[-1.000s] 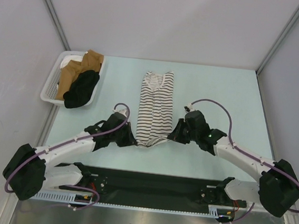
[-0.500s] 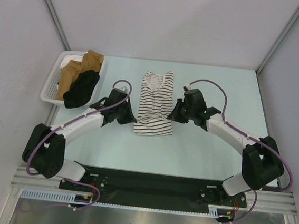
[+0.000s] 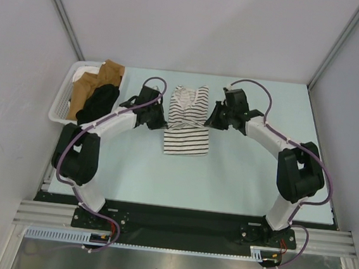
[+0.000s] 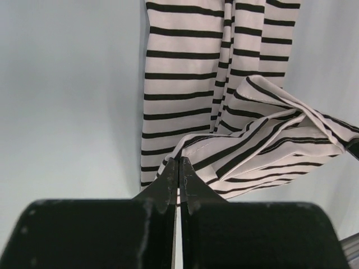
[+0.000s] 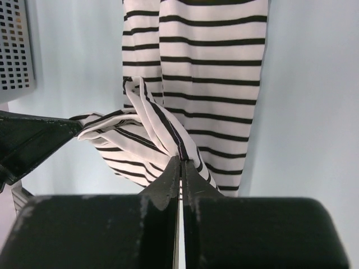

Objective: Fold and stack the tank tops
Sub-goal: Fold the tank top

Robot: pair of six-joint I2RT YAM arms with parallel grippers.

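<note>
The white tank top with thin black stripes point(image 3: 187, 122) lies mid-table, its near half lifted and carried back over its far half. My left gripper point(image 3: 160, 121) is shut on the hem's left corner; in the left wrist view point(image 4: 178, 161) the striped cloth point(image 4: 185, 84) is pinched between the fingertips. My right gripper point(image 3: 211, 123) is shut on the hem's right corner, also seen in the right wrist view point(image 5: 180, 159), with the striped cloth point(image 5: 207, 78) below. The black tank top point(image 3: 98, 106) lies crumpled in the white basket point(image 3: 61, 104) at the left.
The basket also holds brown cloth point(image 3: 90, 84) and something white. Grey walls enclose the pale table on three sides. The basket's mesh wall point(image 5: 14, 45) shows at the right wrist view's left edge.
Both grippers have moved away from the near edge toward the far end of the striped top, carrying its hem over the rest. The cloth now lies doubled and shorter.
</note>
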